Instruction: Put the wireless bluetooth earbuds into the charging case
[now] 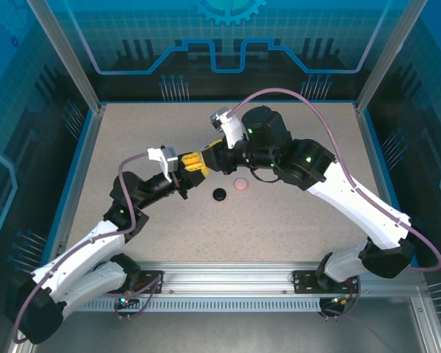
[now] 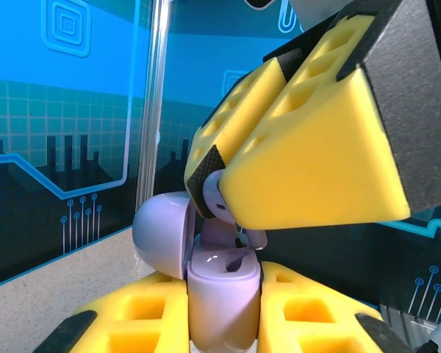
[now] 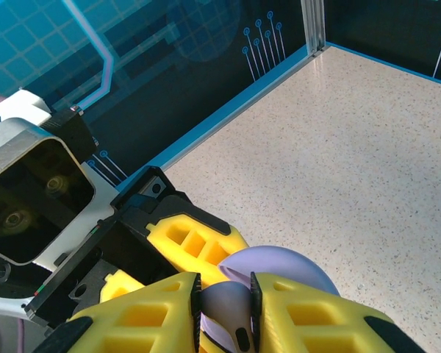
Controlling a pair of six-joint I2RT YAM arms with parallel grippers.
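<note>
A lavender charging case (image 2: 222,305) stands upright between the yellow fingers of my left gripper (image 2: 224,283), which is shut on it. Its lid (image 2: 162,232) hangs open to the left. Just above the case's opening, my right gripper (image 3: 225,296) is shut on a lavender earbud (image 3: 228,312). In the left wrist view the earbud (image 2: 222,200) shows under the right gripper's pads, its stem pointing down at the case's well. The lid (image 3: 283,266) also shows behind the right fingers. From above, both grippers (image 1: 185,170) (image 1: 200,160) meet over mid-table.
A black round case (image 1: 219,194) and a pink round case (image 1: 240,184) lie on the speckled tabletop just below the grippers in the top view. Blue walls with metal posts enclose the table (image 1: 294,220).
</note>
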